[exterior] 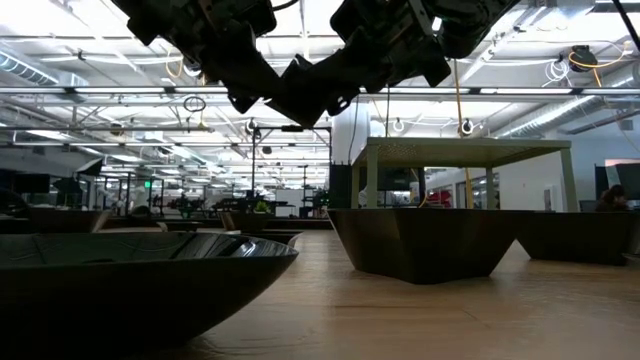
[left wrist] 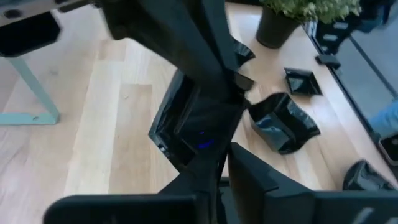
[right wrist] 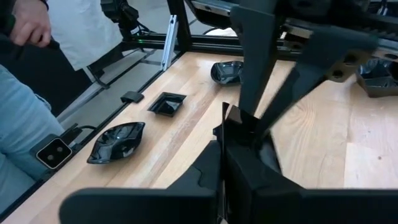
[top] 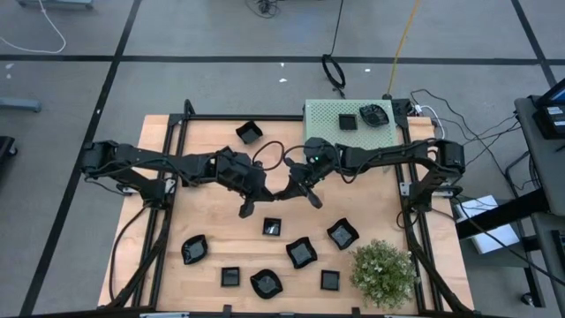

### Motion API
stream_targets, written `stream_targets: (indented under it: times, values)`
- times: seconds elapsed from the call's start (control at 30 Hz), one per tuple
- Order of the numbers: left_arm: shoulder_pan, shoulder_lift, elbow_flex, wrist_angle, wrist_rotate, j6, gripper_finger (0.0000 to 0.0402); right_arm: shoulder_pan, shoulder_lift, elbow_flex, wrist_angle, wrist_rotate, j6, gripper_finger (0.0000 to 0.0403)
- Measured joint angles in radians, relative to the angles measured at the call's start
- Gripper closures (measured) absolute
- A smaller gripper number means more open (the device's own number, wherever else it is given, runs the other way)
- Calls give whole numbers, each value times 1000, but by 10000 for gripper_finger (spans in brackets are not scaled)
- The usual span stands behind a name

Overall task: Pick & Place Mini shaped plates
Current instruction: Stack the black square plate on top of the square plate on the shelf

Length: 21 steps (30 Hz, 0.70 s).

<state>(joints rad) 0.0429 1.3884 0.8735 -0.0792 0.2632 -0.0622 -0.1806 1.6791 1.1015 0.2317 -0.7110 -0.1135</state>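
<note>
Both grippers meet above the middle of the table, each shut on one small glossy black plate [top: 283, 191]. The left gripper [top: 272, 189] comes from the left and the right gripper [top: 296, 187] from the right. In the low view the held plate [exterior: 300, 95] hangs high between them. Other black plates rest flat on the wood near the near edge, such as a square one [top: 272, 227] and wavy ones [top: 301, 253] [top: 194, 249]. One more [top: 249, 132] lies near the far edge. Two [top: 348, 121] [top: 374, 113] sit on the pale green stand [top: 327, 113]. My left gripper [left wrist: 225, 168] pinches the plate between its two fingers by one rim [left wrist: 214, 146], coming from the table's left and slanting down. The plate [left wrist: 186, 124] is lifted clear of the table and stands steeply tilted. My right gripper [right wrist: 222, 155] pinches the same plate by the opposite rim [right wrist: 239, 134] between its two fingers, coming from the table's right and slanting down. The plate is clear of the wood, tilted, with the left gripper's fingers [right wrist: 258, 68] on its far side.
A green bushy plant [top: 382, 274] stands at the near right corner. The pale green stand takes the far right corner. Black frame rails [top: 168, 177] run along the table's left and right sides. A person [right wrist: 25, 118] stands beside the table. Bare wood [top: 212, 221] lies under the grippers.
</note>
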Motion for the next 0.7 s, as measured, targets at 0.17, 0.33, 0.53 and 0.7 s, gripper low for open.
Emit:
stream_targets:
  times: [0.17,0.33,0.53,0.7]
  values:
    - [-3,0,0,28,-3,-44,319,0,0,0,4,2,8,400]
    - [-4,0,0,68,-2,-128,258,-7,0,0,5,3,7,401]
    - [2,0,0,152,-8,-157,189,-40,-2,0,-10,0,37,401]
    - [32,0,0,226,-131,-141,154,-85,-43,0,-137,7,39,401]
